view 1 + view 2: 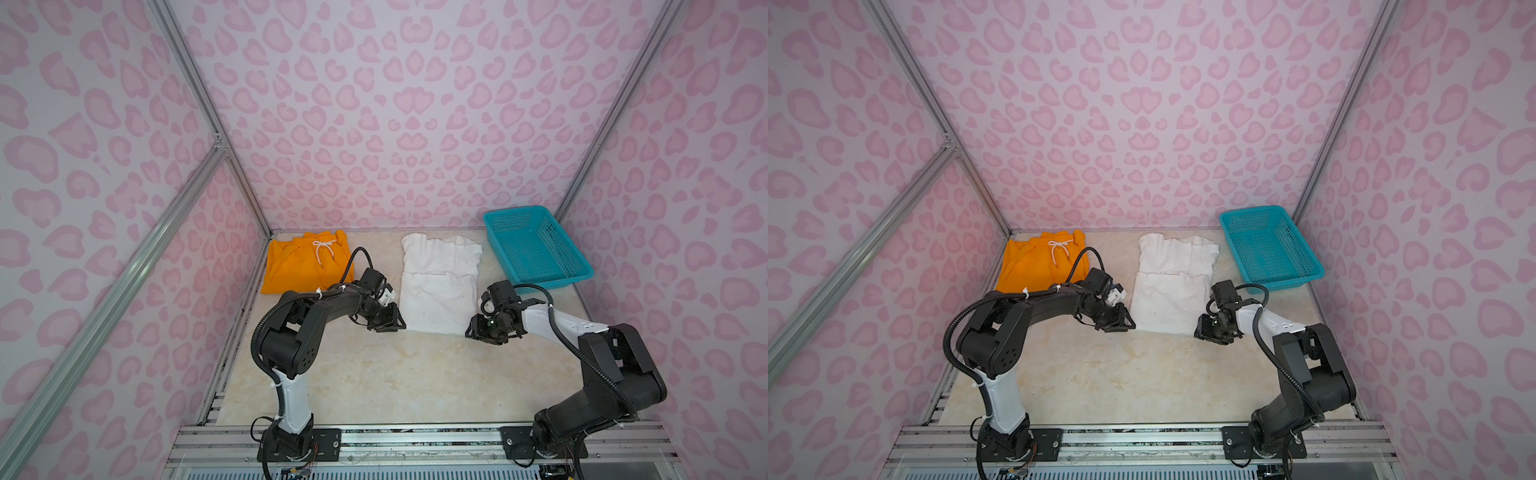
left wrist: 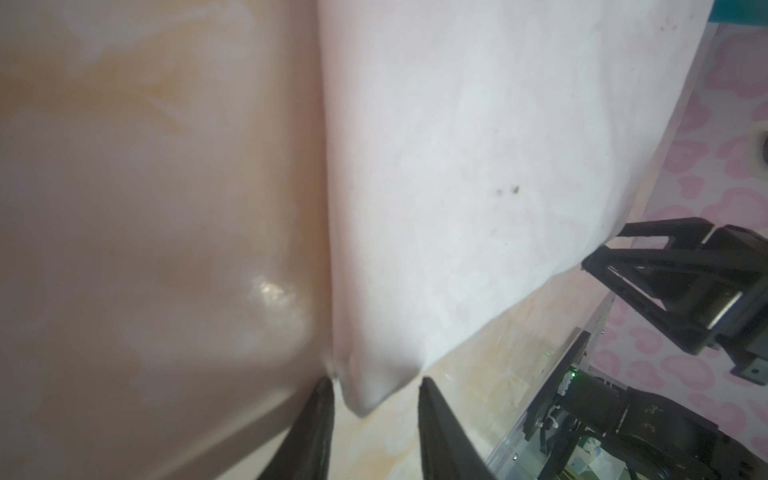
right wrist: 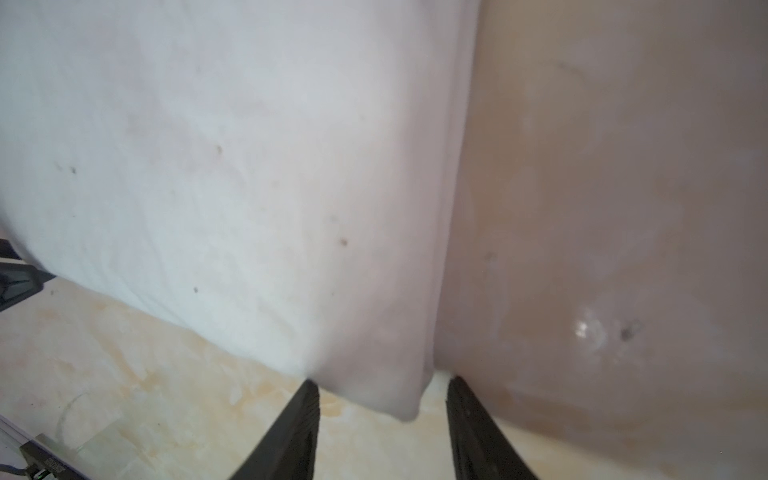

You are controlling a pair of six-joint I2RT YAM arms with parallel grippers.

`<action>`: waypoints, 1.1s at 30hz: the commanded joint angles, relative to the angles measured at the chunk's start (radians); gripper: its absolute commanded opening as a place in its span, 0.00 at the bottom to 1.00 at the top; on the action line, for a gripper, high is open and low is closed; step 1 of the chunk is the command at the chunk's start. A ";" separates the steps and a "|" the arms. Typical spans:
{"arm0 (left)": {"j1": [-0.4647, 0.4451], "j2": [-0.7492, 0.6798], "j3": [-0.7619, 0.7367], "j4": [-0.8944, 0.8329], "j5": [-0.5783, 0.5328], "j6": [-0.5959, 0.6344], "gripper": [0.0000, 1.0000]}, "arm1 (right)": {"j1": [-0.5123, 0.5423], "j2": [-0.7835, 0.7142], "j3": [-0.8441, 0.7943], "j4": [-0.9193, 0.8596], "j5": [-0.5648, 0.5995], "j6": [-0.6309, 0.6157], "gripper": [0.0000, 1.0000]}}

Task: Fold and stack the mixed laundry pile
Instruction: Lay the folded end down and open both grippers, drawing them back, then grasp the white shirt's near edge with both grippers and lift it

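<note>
The white T-shirt (image 1: 440,282) (image 1: 1171,286) lies flat mid-table, its upper part folded over. My left gripper (image 1: 398,326) (image 1: 1130,326) sits at its near left corner. In the left wrist view the left gripper (image 2: 376,382) is open, with the T-shirt (image 2: 457,166) corner lying loose between the fingers. My right gripper (image 1: 470,332) (image 1: 1199,332) sits at the near right corner. The right wrist view shows the right gripper (image 3: 382,382) open too, straddling the T-shirt (image 3: 208,166) corner without pinching it. The orange shorts (image 1: 299,266) (image 1: 1034,266) with a white drawstring lie at the back left.
A teal perforated basket (image 1: 515,210) (image 1: 1254,210) stands at the back right. The beige marble tabletop (image 1: 395,374) stretches bare toward the arm bases. Pink patterned walls enclose three sides. The right arm (image 2: 685,291) shows in the left wrist view.
</note>
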 commanded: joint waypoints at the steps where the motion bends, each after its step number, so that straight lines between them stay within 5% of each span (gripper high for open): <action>1: -0.006 0.020 -0.019 0.016 -0.035 -0.018 0.29 | 0.004 0.030 -0.024 0.022 0.039 0.029 0.40; 5: -0.006 0.012 -0.023 0.031 -0.036 -0.032 0.15 | 0.004 0.023 -0.032 0.041 0.054 0.024 0.14; 9: -0.008 -0.031 -0.057 0.020 -0.040 -0.035 0.08 | 0.014 -0.018 -0.034 -0.003 0.061 0.003 0.00; 15: -0.067 -0.175 -0.222 0.020 -0.104 -0.088 0.03 | 0.070 -0.172 -0.117 -0.111 0.090 0.004 0.00; 23: -0.341 -0.486 -0.443 0.024 -0.273 -0.400 0.03 | 0.255 -0.511 -0.179 -0.333 0.195 0.159 0.00; 28: -0.410 -0.700 -0.368 -0.132 -0.390 -0.511 0.03 | 0.299 -0.705 -0.132 -0.431 0.265 0.260 0.00; 33: -0.356 -0.684 -0.162 -0.299 -0.420 -0.382 0.03 | 0.262 -0.670 0.084 -0.479 0.370 0.149 0.00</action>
